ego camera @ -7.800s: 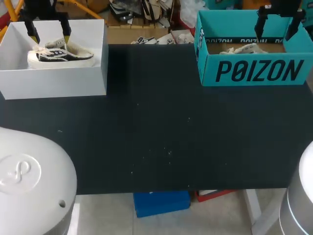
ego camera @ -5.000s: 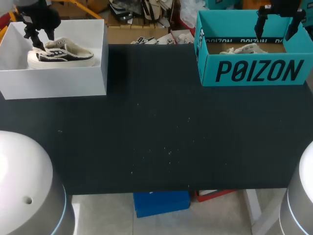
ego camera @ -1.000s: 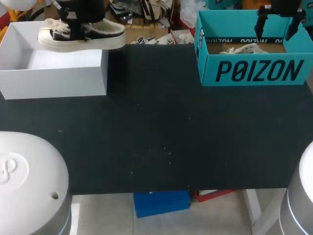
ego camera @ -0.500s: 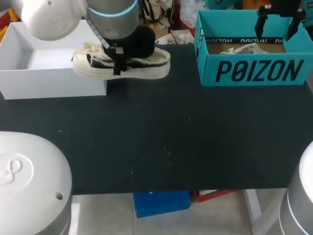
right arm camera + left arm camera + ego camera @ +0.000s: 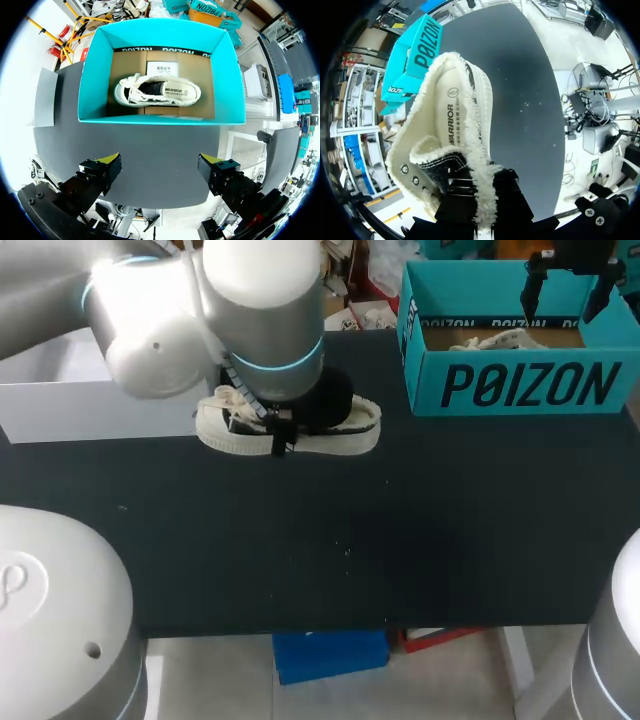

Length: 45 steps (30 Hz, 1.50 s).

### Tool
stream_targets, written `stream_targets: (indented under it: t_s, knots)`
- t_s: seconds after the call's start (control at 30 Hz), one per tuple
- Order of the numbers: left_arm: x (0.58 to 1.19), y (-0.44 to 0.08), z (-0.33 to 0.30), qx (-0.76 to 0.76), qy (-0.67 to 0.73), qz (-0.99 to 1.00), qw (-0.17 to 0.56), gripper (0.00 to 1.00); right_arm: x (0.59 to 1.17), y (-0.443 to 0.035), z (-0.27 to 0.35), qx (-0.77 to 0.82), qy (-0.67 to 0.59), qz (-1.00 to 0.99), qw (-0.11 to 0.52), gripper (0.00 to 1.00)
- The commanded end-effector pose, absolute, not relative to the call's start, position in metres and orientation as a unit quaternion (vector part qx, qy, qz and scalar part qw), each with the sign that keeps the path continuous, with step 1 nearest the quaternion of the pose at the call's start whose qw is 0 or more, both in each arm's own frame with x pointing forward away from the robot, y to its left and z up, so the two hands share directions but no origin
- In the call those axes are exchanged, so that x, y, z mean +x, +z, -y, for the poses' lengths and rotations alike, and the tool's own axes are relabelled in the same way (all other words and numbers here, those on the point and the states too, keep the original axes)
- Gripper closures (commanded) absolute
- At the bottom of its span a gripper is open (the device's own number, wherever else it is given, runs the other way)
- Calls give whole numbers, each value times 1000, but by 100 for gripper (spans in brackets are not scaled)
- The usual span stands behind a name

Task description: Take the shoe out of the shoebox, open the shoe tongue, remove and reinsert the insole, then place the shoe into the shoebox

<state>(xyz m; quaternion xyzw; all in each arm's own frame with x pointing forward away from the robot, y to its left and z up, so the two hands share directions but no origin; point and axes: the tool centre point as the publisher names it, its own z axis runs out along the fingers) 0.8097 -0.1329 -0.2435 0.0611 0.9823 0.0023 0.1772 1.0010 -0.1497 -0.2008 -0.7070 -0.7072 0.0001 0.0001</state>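
Note:
A cream, fleece-lined shoe (image 5: pixel 340 430) with black side panels hangs well above the dark table, left of centre. My left gripper (image 5: pixel 278 436) is shut on its side wall near the laces. In the left wrist view the shoe's heel points away from the gripper (image 5: pixel 480 212), its fleecy collar pinched between the black fingers. The white shoebox (image 5: pixel 50 405) stands at the back left, partly hidden by my left arm. My right gripper (image 5: pixel 565 280) hovers open over the teal shoebox (image 5: pixel 520 385). A second shoe (image 5: pixel 157 91) lies inside that box, ahead of the right gripper (image 5: pixel 161 162).
The dark tabletop (image 5: pixel 350 540) spreads out in front of both boxes. The teal box (image 5: pixel 417 55) stands beyond the held shoe's heel. My left arm's large joint (image 5: pixel 265 310) covers much of the back left area.
My left arm has carried the shoe from above the white box to the right and toward the front, and lower over the table. The right arm has not moved.

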Motion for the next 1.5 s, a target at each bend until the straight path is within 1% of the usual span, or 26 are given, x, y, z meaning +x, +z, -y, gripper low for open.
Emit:
stream_targets:
  t_s: [0.03, 0.57, 0.9, 0.93, 0.97, 1.0, 1.13, 1.27, 1.37, 1.5]
  knots:
    - [817, -284, 158, 54, 15, -983, 176, 100, 1001, -200, 150, -707, 0, 707, 0, 0]
    - [822, -379, 176, -4, 21, -988, 154, 100, 1001, -200, 150, -707, 0, 707, 0, 0]
    - [828, -411, 178, -14, 20, -989, 146, 100, 1001, -200, 150, -707, 0, 707, 0, 0]
    - [828, -411, 178, -13, 18, -989, 144, 79, 1001, -200, 150, -707, 0, 707, 0, 0]
    - [829, -411, 178, -11, 16, -990, 141, 23, 1001, -200, 150, -707, 0, 707, 0, 0]
    - [829, -411, 177, -9, 15, -990, 140, 0, 1001, -200, 150, -707, 0, 707, 0, 0]
    - [824, -398, 177, 10, 2, -991, 135, 0, 1001, -200, 150, -707, 0, 707, 0, 0]
    - [812, -373, 175, 23, -14, -992, 125, 0, 1001, -200, 150, -707, 0, 707, 0, 0]
    - [802, -347, 173, 19, -35, -994, 105, 0, 1001, -200, 150, -707, 0, 707, 0, 0]
    - [792, -310, 170, 17, -69, -991, 110, 0, 1001, -200, 150, -707, 0, 707, 0, 0]
